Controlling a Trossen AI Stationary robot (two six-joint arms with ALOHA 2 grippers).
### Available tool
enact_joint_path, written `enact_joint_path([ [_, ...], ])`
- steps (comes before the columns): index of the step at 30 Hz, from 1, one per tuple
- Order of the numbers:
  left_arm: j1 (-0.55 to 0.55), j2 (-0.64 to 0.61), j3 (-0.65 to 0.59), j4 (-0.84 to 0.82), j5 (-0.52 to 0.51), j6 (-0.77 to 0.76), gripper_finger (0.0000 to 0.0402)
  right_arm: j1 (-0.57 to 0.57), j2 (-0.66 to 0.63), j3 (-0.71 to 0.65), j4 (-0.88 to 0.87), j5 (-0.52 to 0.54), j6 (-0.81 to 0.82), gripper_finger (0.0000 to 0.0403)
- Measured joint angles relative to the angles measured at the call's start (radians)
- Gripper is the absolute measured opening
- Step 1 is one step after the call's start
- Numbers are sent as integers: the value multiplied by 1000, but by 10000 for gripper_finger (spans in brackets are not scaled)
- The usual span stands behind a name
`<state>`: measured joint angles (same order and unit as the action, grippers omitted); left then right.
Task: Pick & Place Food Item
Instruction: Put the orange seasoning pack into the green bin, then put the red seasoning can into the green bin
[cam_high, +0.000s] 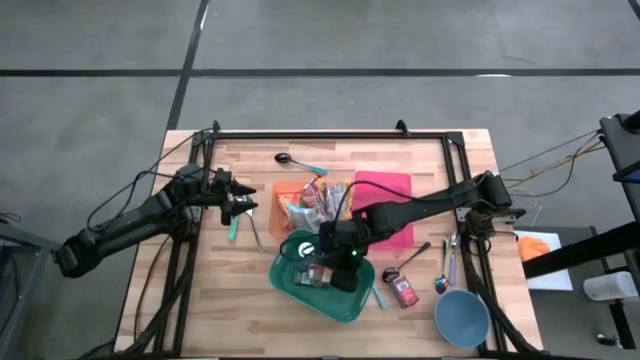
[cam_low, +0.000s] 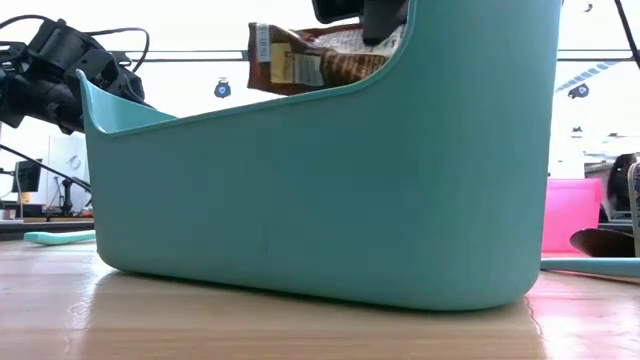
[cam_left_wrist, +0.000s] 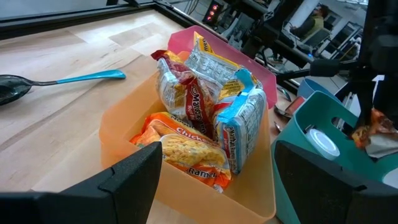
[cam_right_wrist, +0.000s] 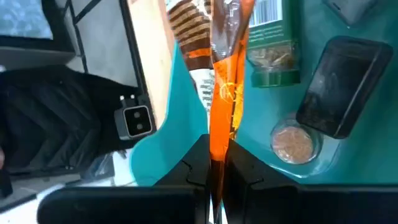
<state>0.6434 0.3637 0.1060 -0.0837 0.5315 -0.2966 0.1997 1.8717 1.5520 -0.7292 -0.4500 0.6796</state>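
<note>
My right gripper (cam_right_wrist: 217, 167) is shut on an orange-and-brown snack packet (cam_right_wrist: 219, 74) over the teal bin (cam_high: 322, 290), near the table's front middle. In the low view the packet (cam_low: 310, 55) shows above the bin's low wall (cam_low: 300, 190). A green-lidded jar (cam_right_wrist: 273, 50), a dark pouch (cam_right_wrist: 342, 84) and a clear-lidded cup (cam_right_wrist: 293, 142) lie on the bin's floor. My left gripper (cam_left_wrist: 217, 180) stands open at the table's left, just short of the orange bin (cam_left_wrist: 127, 124) of ramen packets (cam_left_wrist: 199, 106), touching nothing. My right gripper pinches the packet's orange end seam (cam_right_wrist: 217, 140) between its two fingers. The fingers slant down toward the bin, and the packet runs on ahead of them. It hangs over the bin's inside, above the things on the floor; whether its far end touches them I cannot tell.
A pink bin stands behind the teal bin. A black spoon with a teal handle (cam_high: 297, 161) lies at the far middle. At the front right are a blue bowl (cam_high: 462, 318), a small red can (cam_high: 404, 291) and spoons (cam_high: 446, 268).
</note>
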Motion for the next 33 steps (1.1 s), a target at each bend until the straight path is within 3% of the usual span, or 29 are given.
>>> enact_joint_path([
  [16, 0, 0, 0, 0, 0, 0, 315, 27, 11, 0, 12, -23, 133, 17],
  [25, 0, 0, 0, 0, 0, 0, 315, 27, 11, -1, 27, -21, 111, 102],
  [33, 0, 0, 0, 0, 0, 0, 315, 27, 11, -1, 29, 6, 101, 146],
])
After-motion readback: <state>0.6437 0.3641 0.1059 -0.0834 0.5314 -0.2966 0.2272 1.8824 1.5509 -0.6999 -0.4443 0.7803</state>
